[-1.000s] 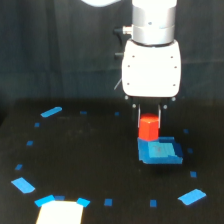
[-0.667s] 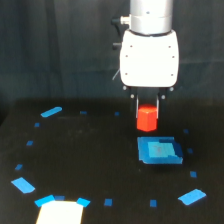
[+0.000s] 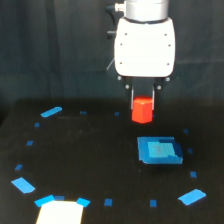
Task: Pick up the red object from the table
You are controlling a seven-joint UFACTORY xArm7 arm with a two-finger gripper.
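Note:
The red object, a small red-orange block, hangs in the air clear of the black table. My gripper is shut on it from above, with the dark fingers clasping its upper sides under the white arm body. The block's lower half shows below the fingers. It hovers above and slightly to the exterior view's left of a flat blue square block lying on the table.
Small blue tape marks ring the table, with larger ones at the lower left and lower right. A white patch sits at the front edge. A dark curtain hangs behind.
The gripper has risen with the red object held in it, lifting it from just above the blue square block to well above the table.

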